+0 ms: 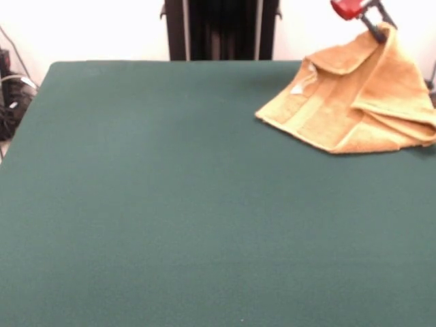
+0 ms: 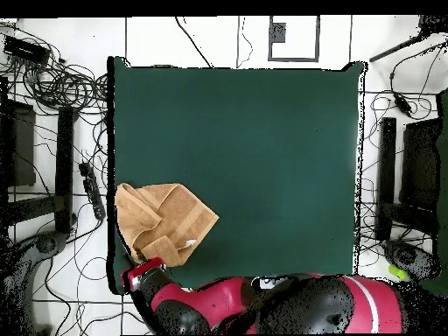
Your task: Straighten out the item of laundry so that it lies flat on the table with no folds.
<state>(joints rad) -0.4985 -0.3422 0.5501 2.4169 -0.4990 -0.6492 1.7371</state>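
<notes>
golden-orange terry cloth, the item of laundry [image 1: 354, 102], sits at the upper right of the front view, near the table's [image 1: 170, 204] back and right edges. it is far from flat: one corner is drawn up into a peak at the top right of the frame, and the rest drapes down from it in folded layers, with a small white tag [image 1: 298, 88] showing on its left slope. it stands tented this way because the pincer [image 1: 378, 26] has that corner pinched, its dark fingers closed tight on the cloth beneath a red fitting. in the overhead view the towel lies crumpled at the lower left of the green felt, overhanging the left edge, with the red arm [image 2: 262, 306] reaching in from the bottom.
</notes>
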